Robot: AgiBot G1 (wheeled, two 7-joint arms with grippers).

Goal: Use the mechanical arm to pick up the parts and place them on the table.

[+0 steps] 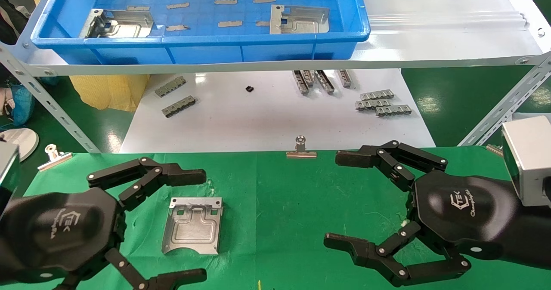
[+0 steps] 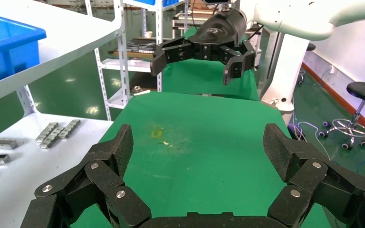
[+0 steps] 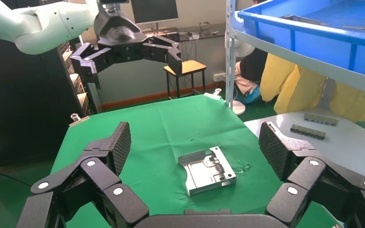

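Observation:
One silver stamped plate [image 1: 193, 225] lies flat on the green table [image 1: 284, 204], just right of my left gripper [image 1: 202, 225], which is open and empty above the cloth. The plate also shows in the right wrist view [image 3: 207, 169]. Two more plates [image 1: 118, 23] [image 1: 298, 19] lie in the blue tray [image 1: 202, 44] on the shelf. My right gripper [image 1: 338, 199] is open and empty over the right side of the table. It shows far off in the left wrist view [image 2: 197, 59], and the left gripper shows in the right wrist view [image 3: 128, 59].
A white board [image 1: 258, 118] below the shelf holds grey comb-like strips [image 1: 383, 103] [image 1: 176, 100]. Binder clips [image 1: 301, 149] [image 1: 54, 154] sit on the table's far edge. Angled shelf struts [image 1: 47, 105] [image 1: 508, 105] stand at both sides. A small yellow square [image 2: 156, 133] marks the cloth.

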